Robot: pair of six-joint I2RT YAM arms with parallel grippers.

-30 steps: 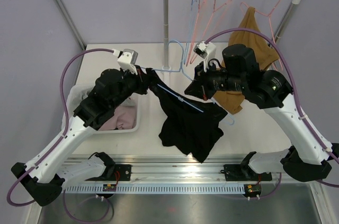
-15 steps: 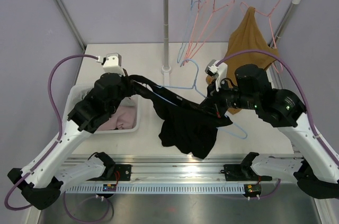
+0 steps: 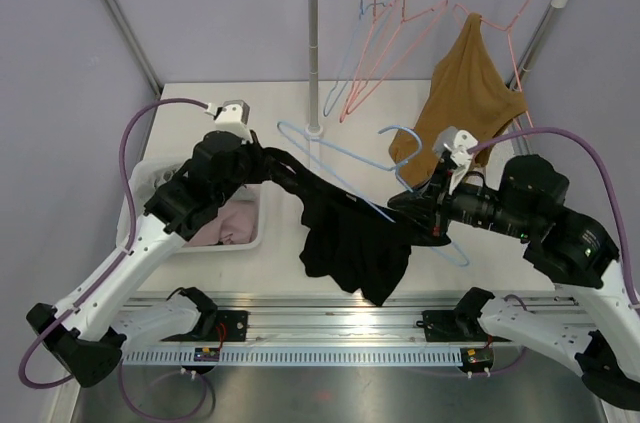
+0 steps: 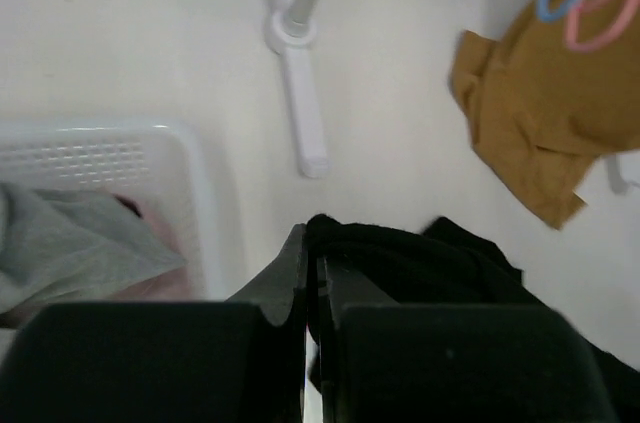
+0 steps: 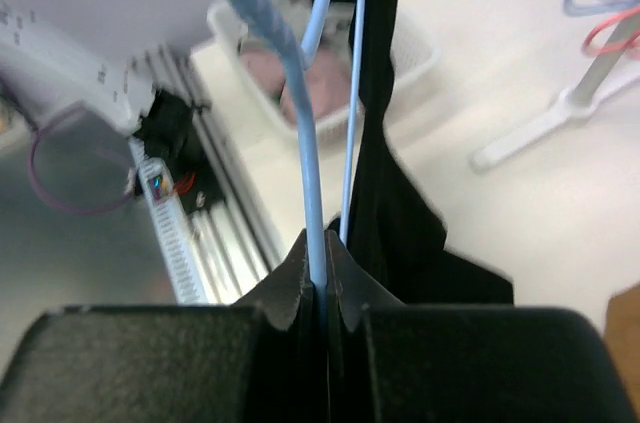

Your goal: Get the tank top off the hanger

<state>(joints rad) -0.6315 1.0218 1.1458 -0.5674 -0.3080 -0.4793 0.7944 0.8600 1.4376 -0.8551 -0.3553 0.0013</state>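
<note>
A black tank top (image 3: 350, 238) hangs stretched between my two grippers above the table. My left gripper (image 3: 268, 161) is shut on its strap (image 4: 345, 243). My right gripper (image 3: 408, 205) is shut on the light blue wire hanger (image 3: 335, 158), whose wire (image 5: 305, 153) runs up between the fingers in the right wrist view. The black cloth (image 5: 385, 193) lies right of the wire there. The hanger's far shoulder sticks out bare toward the rack pole; its other end pokes out past the cloth, below my right gripper.
A white basket (image 3: 250, 239) with pink and grey clothes sits at the left. A clothes rack (image 3: 315, 53) stands at the back with several pink and blue hangers (image 3: 375, 33) and a brown top (image 3: 465, 83) on a pink hanger.
My right gripper has pulled back to the right with the hanger. The hanger has tilted and slid further out of the black top. My left arm moved slightly down, still holding the strap.
</note>
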